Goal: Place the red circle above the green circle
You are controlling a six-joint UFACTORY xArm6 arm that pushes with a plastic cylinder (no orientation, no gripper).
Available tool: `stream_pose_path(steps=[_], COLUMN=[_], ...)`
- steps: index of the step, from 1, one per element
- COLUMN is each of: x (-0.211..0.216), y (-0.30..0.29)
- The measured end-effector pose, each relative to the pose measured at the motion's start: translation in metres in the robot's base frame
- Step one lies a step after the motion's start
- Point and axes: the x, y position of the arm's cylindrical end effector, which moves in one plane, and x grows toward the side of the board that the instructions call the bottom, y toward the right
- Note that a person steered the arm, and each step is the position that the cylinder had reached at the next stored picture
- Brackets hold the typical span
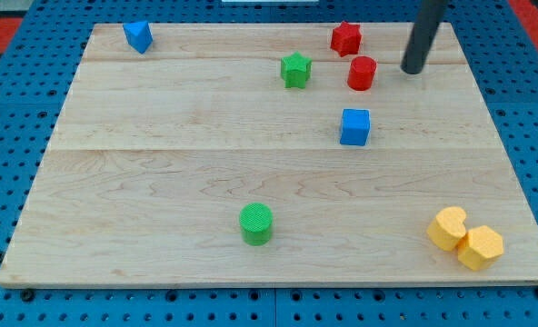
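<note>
Green circle (256, 223) near bottom; red circle (362, 73) just left of my tip (413, 69), apart.

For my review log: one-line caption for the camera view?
My tip sits right of the red circle, apart from it, far above the green circle on the wooden board.

- Rod (423, 36) cut off by the view's top edge above my tip (413, 70).
- Blue pegboard (14, 109) around the counter (160, 182) cropped at all edges.
</note>
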Motion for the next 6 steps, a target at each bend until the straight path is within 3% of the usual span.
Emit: stream_pose_path(steps=[1, 2, 3, 4, 5, 6], x=[-0.002, 0.034, 0.099, 0.113, 0.074, 0.068], y=[-0.058, -0.119, -0.176, -0.216, -0.182, -0.143])
